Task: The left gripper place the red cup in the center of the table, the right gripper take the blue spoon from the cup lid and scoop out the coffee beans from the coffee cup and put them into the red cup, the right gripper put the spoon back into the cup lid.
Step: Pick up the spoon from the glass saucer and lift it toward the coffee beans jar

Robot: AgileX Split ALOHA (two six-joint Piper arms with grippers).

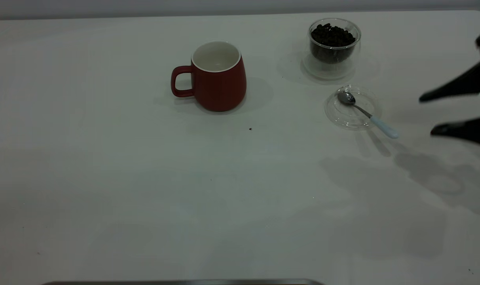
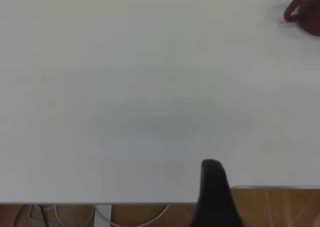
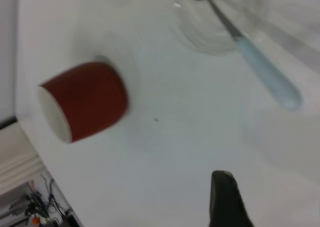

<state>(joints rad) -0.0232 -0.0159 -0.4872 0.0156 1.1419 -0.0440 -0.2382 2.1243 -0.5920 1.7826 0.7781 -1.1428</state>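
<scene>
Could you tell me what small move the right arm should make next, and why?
Probably ease the open right pincer toward the pale handle of the blue spoon, which sticks out over the rim of the cup lid. The red cup already stands upright mid-table and looks empty, so fetching the spoon seems next.

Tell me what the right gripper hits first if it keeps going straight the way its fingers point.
Probably the blue spoon: the right gripper, open at the table's right edge, points at the pale handle jutting off the cup lid. It seems raised, so it might pass above the handle; depth is unclear.
</scene>
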